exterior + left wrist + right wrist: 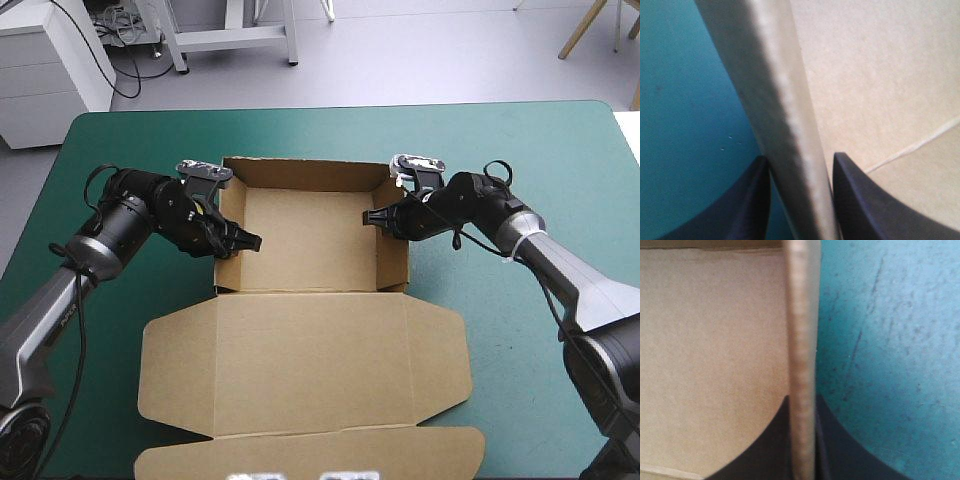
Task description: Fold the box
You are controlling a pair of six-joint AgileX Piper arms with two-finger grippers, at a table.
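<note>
The brown box (310, 240) stands as an open tray in the middle of the table, its walls raised. Its lid (300, 360) lies flat toward the near edge. My left gripper (240, 242) is closing on the box's left wall, one finger inside the tray and one outside. The left wrist view shows that wall (785, 120) running up between the black fingers of my left gripper (800, 156). My right gripper (375, 217) is shut on the box's right wall. In the right wrist view, that wall (801, 330) stands edge-on in my right gripper (802, 397).
Bare teal-green cover (540, 150) lies right of the box, and more (130, 140) lies to its left and beyond it. The lid's front flap (310, 455) reaches almost to the table's near edge.
</note>
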